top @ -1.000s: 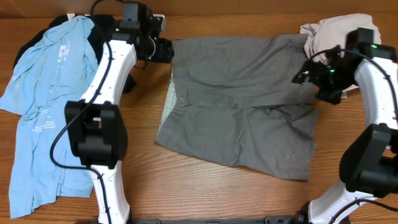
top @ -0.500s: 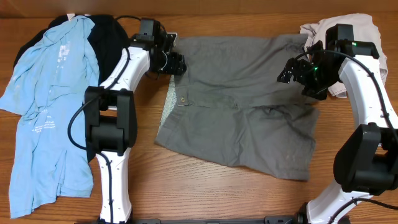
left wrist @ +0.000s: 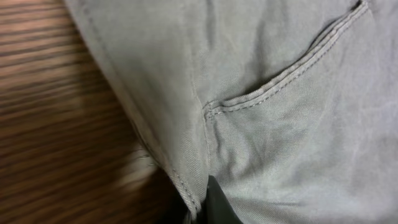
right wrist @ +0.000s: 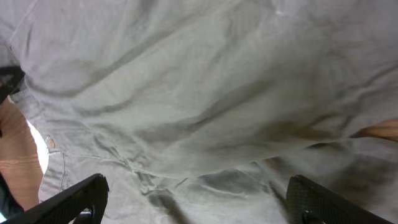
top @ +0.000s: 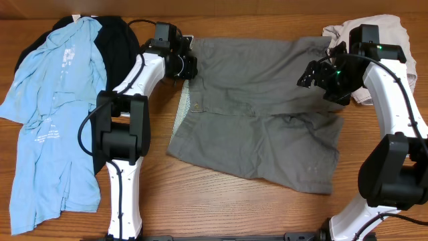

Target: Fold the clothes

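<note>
Now the grey-olive shorts [top: 261,114] lie spread flat in the middle of the worktop [top: 221,201]. The left gripper [top: 190,67] is pressed together on their upper waistband corner, pinching the fabric edge. The right gripper [top: 311,75] hovers over the opposite end with its jaws spread wide. A light blue shirt [top: 47,120] lies at the left.

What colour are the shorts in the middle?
The shorts are grey-olive; the overhead view shows it best.
</note>
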